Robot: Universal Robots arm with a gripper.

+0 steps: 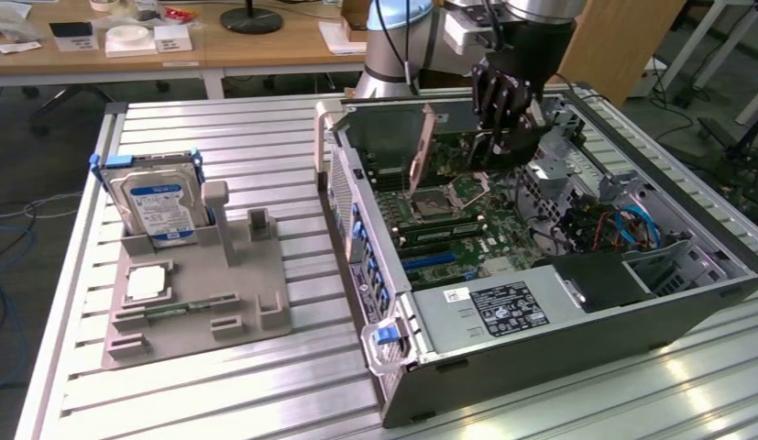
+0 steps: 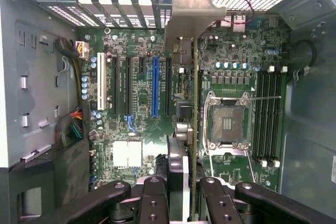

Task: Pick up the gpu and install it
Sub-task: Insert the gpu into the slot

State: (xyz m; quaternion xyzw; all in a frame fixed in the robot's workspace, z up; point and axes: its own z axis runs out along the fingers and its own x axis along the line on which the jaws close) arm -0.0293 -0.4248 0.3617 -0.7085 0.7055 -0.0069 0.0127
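Ribbed metal table [image 1: 232, 147], grey parts holder [image 1: 250, 275] near the edge at the exterior view's left, open computer case [image 1: 587, 335] along the opposite edge.

In case [image 1: 575, 321], gpu [image 2: 179, 161] upright over motherboard [image 1: 458, 229]; hard drive [image 1: 162, 206] in holder [image 1: 250, 293], exterior view's left of case.

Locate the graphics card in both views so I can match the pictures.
Exterior view: the graphics card stands on edge inside the open case, under the claw.
Wrist view: seen edge-on, clamped between the claw's fingers, above the board.
Shared landmark: the processor socket, right beside the card in both.
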